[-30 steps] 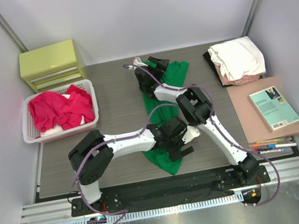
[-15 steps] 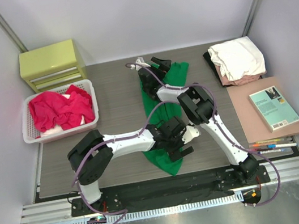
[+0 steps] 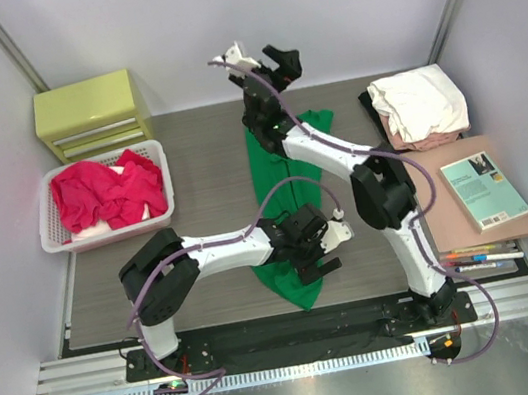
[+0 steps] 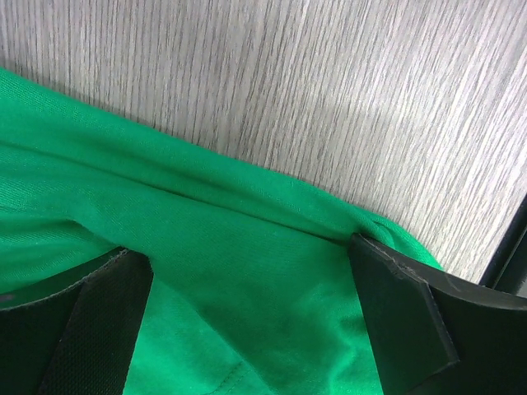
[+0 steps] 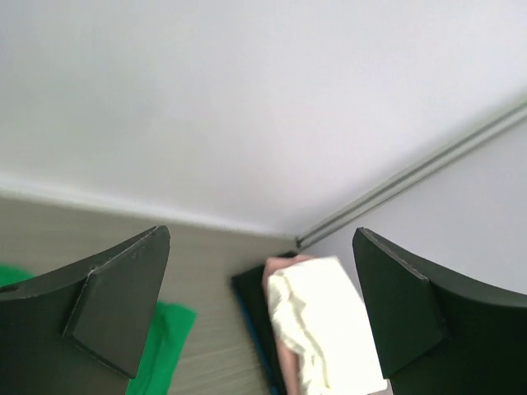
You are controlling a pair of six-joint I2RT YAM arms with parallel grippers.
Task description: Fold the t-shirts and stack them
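Wood-grain table (image 3: 198,168) under soft green t-shirt (image 3: 268,171); left gripper (image 4: 247,271), right gripper (image 5: 259,247) spread, perhaps empty

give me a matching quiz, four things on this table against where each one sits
Things:
1 green t-shirt
2 white basket
3 teal book
4 white t-shirt

Places:
a on the salmon board
b left side, holding red shirts
c top of the far-right pile
d middle of the table

Pairs: 1-d, 2-b, 3-a, 4-c
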